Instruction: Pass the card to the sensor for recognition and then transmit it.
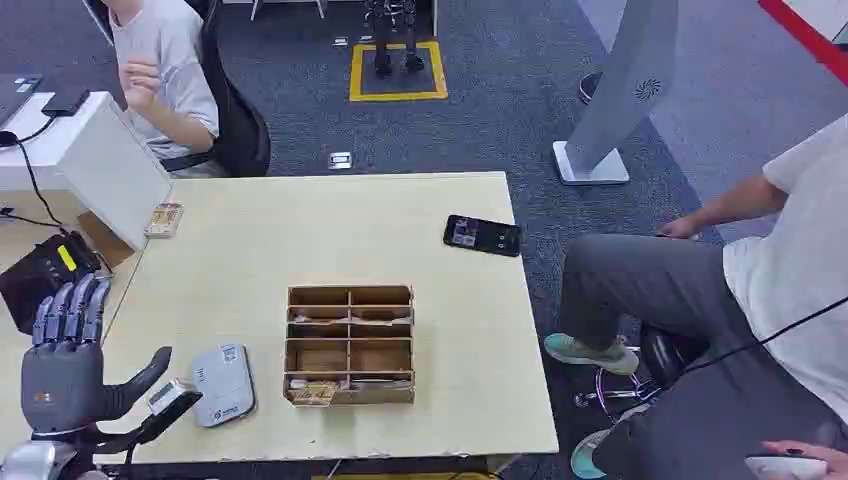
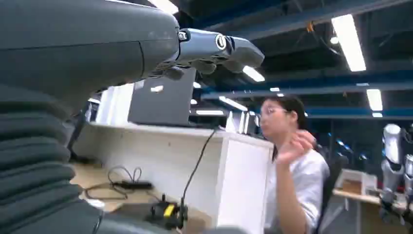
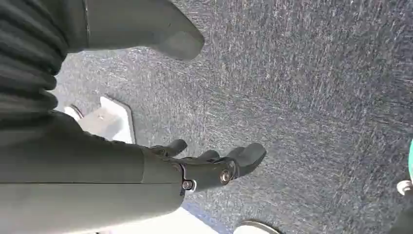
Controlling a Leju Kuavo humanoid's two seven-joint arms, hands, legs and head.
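**Card run barely started — nothing picked up yet**

Left hand (image 1: 65,365) was raised at the near left corner of the desk (image 1: 400,215), fingers up and spread, thumb out toward the sensor (image 1: 223,383) — holding nothing. Left wrist view agreed: fingers (image 2: 221,48) extended, nothing between them. Right hand (image 3: 204,168) hung down over the carpet, fingers loosely apart, nothing held.

Cards looked to be in the wooden organizer (image 1: 350,345) mid-desk; one card (image 1: 312,393) sat at its near left front slot, just beside the sensor. That's a judgement — print too small to confirm. Another small stack of cards (image 1: 164,219) lay at the far left edge by the white box.

Status as I read it: no grasp, no pass over the sensor, no hand-off. All three steps left. A seated person (image 1: 740,330) was on the right — likely the receiver, though I can't tell. Phone (image 1: 482,235) on the desk's right side, irrelevant.
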